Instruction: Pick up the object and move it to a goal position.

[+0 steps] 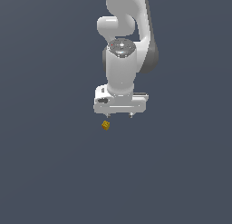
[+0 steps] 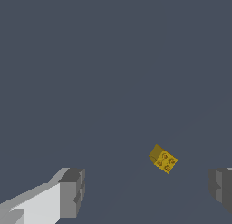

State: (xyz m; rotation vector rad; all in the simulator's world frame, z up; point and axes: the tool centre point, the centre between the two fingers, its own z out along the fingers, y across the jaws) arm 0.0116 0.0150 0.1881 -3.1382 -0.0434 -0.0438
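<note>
A: Block (image 1: 105, 125), where does it sit?

B: It lies on the plain dark grey surface (image 1: 50, 173), just below the end effector (image 1: 119, 115) in the exterior view, under that view's left fingertip. It looks tilted, a corner pointing down in the picture.

A: What does it look like up close?

B: In the wrist view the block (image 2: 163, 158) is yellow-orange, boxy, with a darker side face and small round mottled marks on its lighter face. It is about as wide as a finger pad.

A: And the end effector?

B: Spread wide and holding nothing. In the wrist view one grey finger pad (image 2: 72, 192) stands at one side of the picture and the other pad (image 2: 221, 188) at the far edge. The block lies between them, nearer the second pad, touching neither.

A: The arm?

B: The white Panda arm (image 1: 121, 69) points straight down, its short fingertips just showing beneath the hand.

A: Is it touching the block?

B: No, a small gap shows between them.
</note>
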